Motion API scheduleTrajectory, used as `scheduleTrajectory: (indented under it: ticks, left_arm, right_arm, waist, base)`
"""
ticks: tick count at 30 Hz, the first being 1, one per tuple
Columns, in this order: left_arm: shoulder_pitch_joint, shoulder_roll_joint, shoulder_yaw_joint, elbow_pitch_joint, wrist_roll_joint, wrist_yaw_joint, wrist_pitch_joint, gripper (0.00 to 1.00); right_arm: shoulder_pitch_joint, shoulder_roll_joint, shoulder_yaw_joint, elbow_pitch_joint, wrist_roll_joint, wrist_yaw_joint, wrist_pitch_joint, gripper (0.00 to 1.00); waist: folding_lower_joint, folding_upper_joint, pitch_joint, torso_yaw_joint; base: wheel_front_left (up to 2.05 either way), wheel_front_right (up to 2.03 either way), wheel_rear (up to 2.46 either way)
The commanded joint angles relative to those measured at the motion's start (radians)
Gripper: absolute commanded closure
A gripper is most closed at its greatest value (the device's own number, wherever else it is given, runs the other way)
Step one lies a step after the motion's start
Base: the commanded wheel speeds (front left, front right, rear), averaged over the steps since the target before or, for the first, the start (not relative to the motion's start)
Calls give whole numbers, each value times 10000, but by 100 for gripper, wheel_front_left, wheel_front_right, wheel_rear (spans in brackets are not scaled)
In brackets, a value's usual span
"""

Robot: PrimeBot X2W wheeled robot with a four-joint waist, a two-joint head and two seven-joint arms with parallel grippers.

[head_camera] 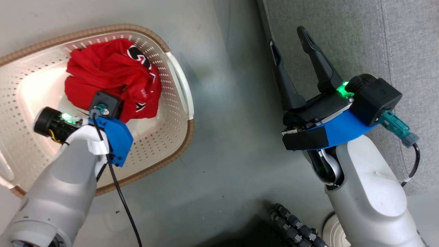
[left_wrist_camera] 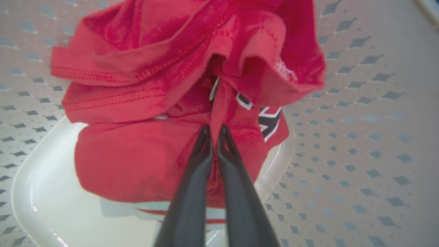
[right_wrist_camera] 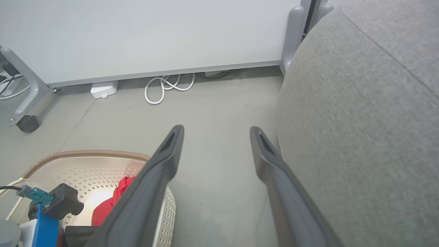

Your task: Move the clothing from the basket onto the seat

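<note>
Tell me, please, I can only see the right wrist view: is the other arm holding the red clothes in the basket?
Observer: Yes. In the left wrist view the left gripper has its fingers shut on a fold of the clothing.
Operator: Is it out of the basket yet?
Observer: No. The head view shows all the clothing inside the walls of the basket.
Operator: Is there a picture on it?
Observer: Yes, a black-and-white logo sits near the top edge of the clothing in the head view.
</note>
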Motion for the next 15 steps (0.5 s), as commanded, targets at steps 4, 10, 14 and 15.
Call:
scheduleTrajectory:
  ticks: [4, 10, 14, 15]
  left_arm:
    - [155, -332, -23, 64, -171, -60, -206, 100]
    - [534, -1043, -114, -16, -407, -73, -552, 100]
    - [875, -1480, -355, -348, -583, -56, -761, 100]
    - [965, -1555, -407, -467, -654, -57, -808, 100]
  right_arm:
    - [-42, 17, -119, 197, -256, 1, -50, 0]
    - [259, 13, -472, 516, -694, 1, 112, 0]
    - [593, 7, -704, 633, -1002, 1, 348, 0]
    - [673, 7, -743, 634, -1063, 1, 433, 0]
  waist:
    - [-1, 0, -638, 353]
    - [-1, 0, -1940, 1034]
    - [-1, 0, -3020, 1560]
    - [-1, 0, -3286, 1679]
  base:
    - [0, 0, 0]
    - [0, 0, 0]
    - [0, 0, 0]
    - [0, 0, 0]
